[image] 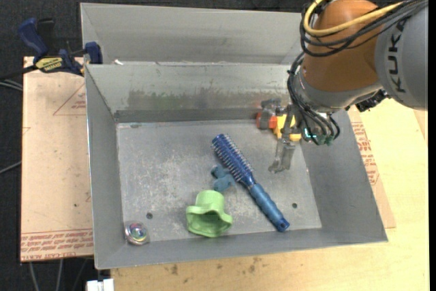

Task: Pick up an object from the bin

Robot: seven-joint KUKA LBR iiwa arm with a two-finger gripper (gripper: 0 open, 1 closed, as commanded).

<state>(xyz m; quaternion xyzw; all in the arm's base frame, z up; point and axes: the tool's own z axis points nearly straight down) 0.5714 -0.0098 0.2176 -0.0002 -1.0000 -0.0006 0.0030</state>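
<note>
Grey metal walls slope to the floor of my bin (102, 167), which holds five things: one blue hairbrush (246, 180) slantwise in the middle, one small teal piece (221, 177) just beside its left side, one green cup (208, 213) near the front, one shiny round trinket (137, 234) in the front left corner, one orange and yellow toy (267, 119) by the back wall. My gripper (281, 161) hangs over bare floor between the hairbrush and that toy; whether it is open or closed I cannot tell.
</note>
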